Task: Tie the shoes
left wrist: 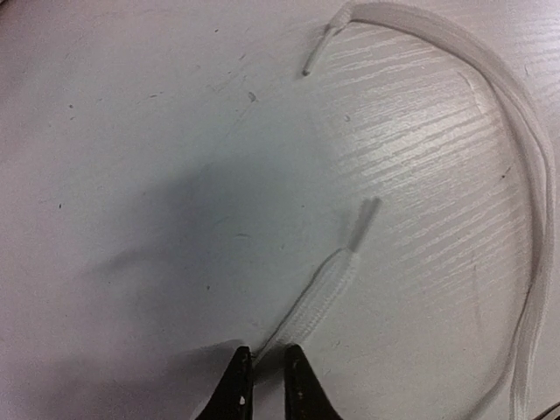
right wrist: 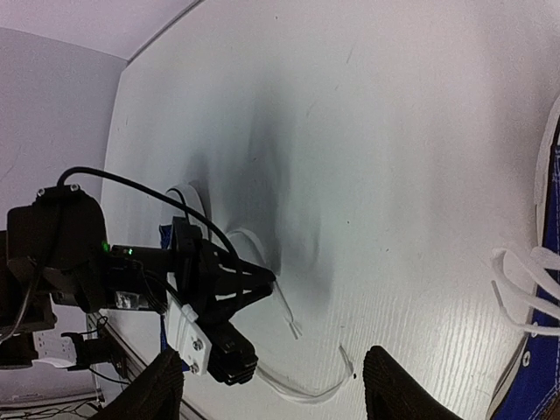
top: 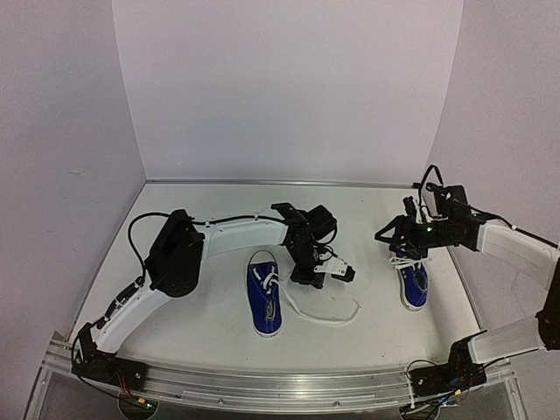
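Two blue sneakers lie on the white table. The left shoe (top: 264, 303) lies in the middle, its long white lace (top: 337, 317) trailing right in a loop. My left gripper (top: 303, 276) points down just right of this shoe. In the left wrist view its fingertips (left wrist: 267, 378) are open over one lace end (left wrist: 328, 284); the other strand (left wrist: 534, 201) curves round at the right. The right shoe (top: 414, 282) lies at the right, and its laces (right wrist: 516, 280) lie loose. My right gripper (top: 387, 236) hovers left of it, open and empty, as the right wrist view (right wrist: 276, 389) shows.
The left arm's wrist and cable (right wrist: 131, 262) fill the left of the right wrist view and hide most of the left shoe there. White walls (top: 289, 87) enclose the table at the back and sides. A metal rail (top: 280, 385) runs along the near edge.
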Robot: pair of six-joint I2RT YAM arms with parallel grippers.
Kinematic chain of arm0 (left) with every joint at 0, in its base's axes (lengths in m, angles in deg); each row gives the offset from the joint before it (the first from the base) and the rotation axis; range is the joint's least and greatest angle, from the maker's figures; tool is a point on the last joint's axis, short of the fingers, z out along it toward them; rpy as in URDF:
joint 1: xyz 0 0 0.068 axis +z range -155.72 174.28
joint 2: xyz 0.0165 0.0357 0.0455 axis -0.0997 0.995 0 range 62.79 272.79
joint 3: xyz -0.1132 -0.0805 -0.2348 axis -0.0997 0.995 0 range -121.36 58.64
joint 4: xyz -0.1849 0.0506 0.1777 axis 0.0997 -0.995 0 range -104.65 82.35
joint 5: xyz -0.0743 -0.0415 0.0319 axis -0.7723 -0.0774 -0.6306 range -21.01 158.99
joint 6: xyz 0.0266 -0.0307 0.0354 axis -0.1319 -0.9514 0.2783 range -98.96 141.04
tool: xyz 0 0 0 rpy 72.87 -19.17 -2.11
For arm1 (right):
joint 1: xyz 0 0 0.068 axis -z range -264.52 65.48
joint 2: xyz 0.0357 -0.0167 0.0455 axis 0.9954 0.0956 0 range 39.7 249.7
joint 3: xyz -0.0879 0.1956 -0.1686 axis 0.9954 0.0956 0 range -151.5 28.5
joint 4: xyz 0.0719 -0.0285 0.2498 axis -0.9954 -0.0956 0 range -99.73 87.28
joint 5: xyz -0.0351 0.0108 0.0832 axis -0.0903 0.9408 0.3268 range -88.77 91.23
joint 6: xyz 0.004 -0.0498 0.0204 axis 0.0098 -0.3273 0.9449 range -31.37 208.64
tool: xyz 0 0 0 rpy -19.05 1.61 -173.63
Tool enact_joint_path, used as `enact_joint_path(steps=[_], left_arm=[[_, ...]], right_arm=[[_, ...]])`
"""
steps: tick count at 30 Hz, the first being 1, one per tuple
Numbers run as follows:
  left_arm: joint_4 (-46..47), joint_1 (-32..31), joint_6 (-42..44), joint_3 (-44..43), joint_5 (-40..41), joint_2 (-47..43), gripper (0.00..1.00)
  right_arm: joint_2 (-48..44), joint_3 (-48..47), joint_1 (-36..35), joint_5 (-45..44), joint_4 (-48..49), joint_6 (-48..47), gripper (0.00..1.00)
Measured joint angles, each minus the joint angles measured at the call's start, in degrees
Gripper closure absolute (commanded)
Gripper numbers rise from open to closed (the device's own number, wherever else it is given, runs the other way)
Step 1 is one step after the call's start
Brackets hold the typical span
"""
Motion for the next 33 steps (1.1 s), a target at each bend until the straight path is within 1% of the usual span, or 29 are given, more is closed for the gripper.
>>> enact_joint_path(steps=[1, 4, 7, 9, 12, 17, 20, 24, 27, 29, 31, 33], left_arm=[[0.22, 0.04, -0.24, 0.08, -0.08, 0.00, 1.00], [3.37, 0.39, -2.90, 2.20, -1.17, -0.62, 1.00], [9.52, 1.35, -7.97, 9.42, -1.87, -4.14, 1.00], [13.42, 2.28, -12.26, 15.04, -1.53, -7.32, 1.00], [21.28, 4.40, -20.45, 25.87, 0.94, -15.09, 1.00], [32.58, 7.98, -32.88, 36.71, 7.40, -30.18, 1.00], [37.64, 9.45, -38.34, 43.00, 11.15, -40.53, 1.00], [44.62, 9.51, -43.54, 52.37, 15.11, -52.32, 1.00], [47.49, 9.26, -46.08, 58.16, 16.80, -57.39, 1.00], [48.05, 9.11, -47.35, 61.18, 17.48, -59.34, 1.00], [48.42, 9.06, -48.33, 64.25, 17.98, -60.93, 1.00], [49.35, 9.06, -49.10, 67.75, 17.91, -62.97, 1.00]], right_arm=[[-0.10, 0.28, -0.35, -0.07, -0.75, -0.03, 0.36], [-0.13, 0.43, -3.02, -1.45, -4.07, -0.56, 0.37], [0.08, 0.21, -7.32, -4.66, -7.42, -1.15, 0.38], [0.85, -0.06, -11.11, -7.07, -9.32, -1.21, 0.42], [3.41, -0.29, -17.01, -11.00, -10.86, -0.51, 0.44], [7.10, 0.53, -23.87, -17.30, -11.44, 2.19, 0.49], [7.84, 2.17, -25.61, -20.13, -11.14, 3.86, 0.51], [10.17, 4.02, -26.00, -23.16, -10.10, 5.77, 0.52], [13.26, 4.38, -26.32, -24.29, -8.43, 6.69, 0.55], [15.54, 4.38, -26.72, -24.70, -6.88, 7.29, 0.60], [17.57, 4.00, -27.28, -24.94, -5.61, 7.65, 0.69], [18.82, 3.54, -27.80, -25.12, -3.38, 8.11, 0.91]])
